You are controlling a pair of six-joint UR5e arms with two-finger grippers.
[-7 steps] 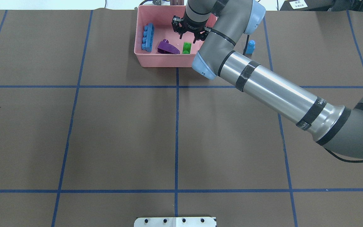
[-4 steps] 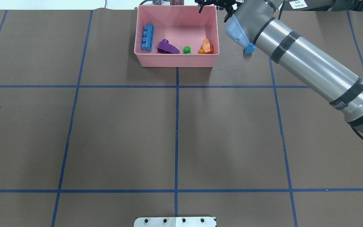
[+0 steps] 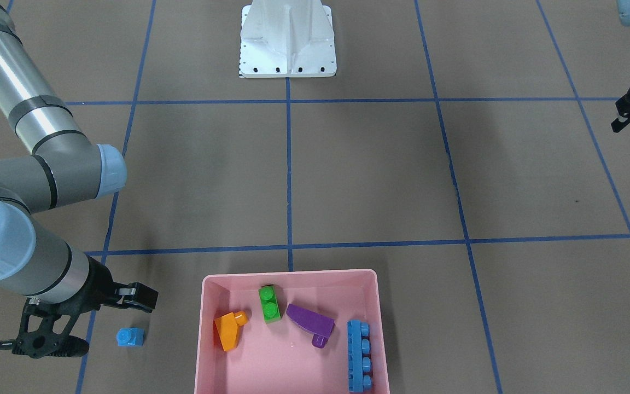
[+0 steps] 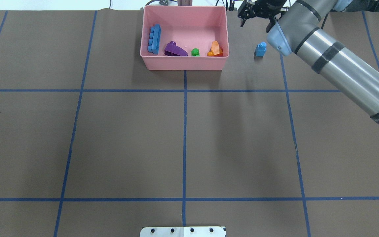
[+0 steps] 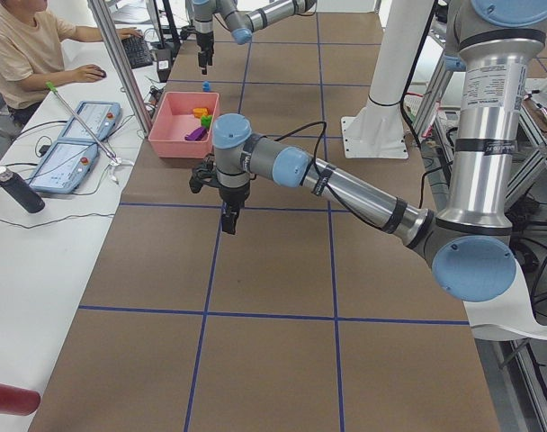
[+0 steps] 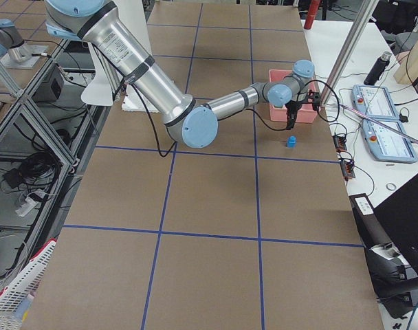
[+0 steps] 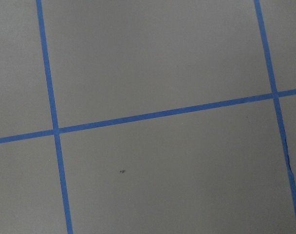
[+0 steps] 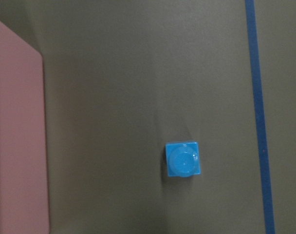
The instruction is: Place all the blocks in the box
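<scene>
**One blue block outside the box, right tool released above it**

In the overhead view the pink box [image 4: 184,64] stood at the far edge of the bench [image 4: 127,138], at about 12 o'clock from its centre. Four blocks lay inside it. The long blue block [image 4: 154,39] was on its side along the wall at 9 o'clock. The purple block [image 4: 174,49], the green block [image 4: 195,52] and the orange block [image 4: 215,49] were in a row against the near wall at 6 o'clock, the orange one in the corner.

The small blue block [image 4: 260,49] stood upright on the bench, stud up, at 3 o'clock from the box and apart from it. The box wall at 3 o'clock was between this block and the other four.

The right tool [image 4: 254,26] hung above the bench, at about 12 o'clock from the small blue block in the overhead view. Its fingers were spread and held nothing. The wrist camera looked straight down on the block, with the box rim at 9 o'clock and a blue tape line [image 8: 257,117] at 3 o'clock. The right forearm [image 4: 337,67] crossed the bench at about 4 o'clock from the block.

The left tool [image 5: 227,218] was well apart from the box, over bare bench. It was released. The white base [image 3: 287,44] stood at the robot's edge, and an operator [image 5: 22,49] sat at a side desk.
</scene>
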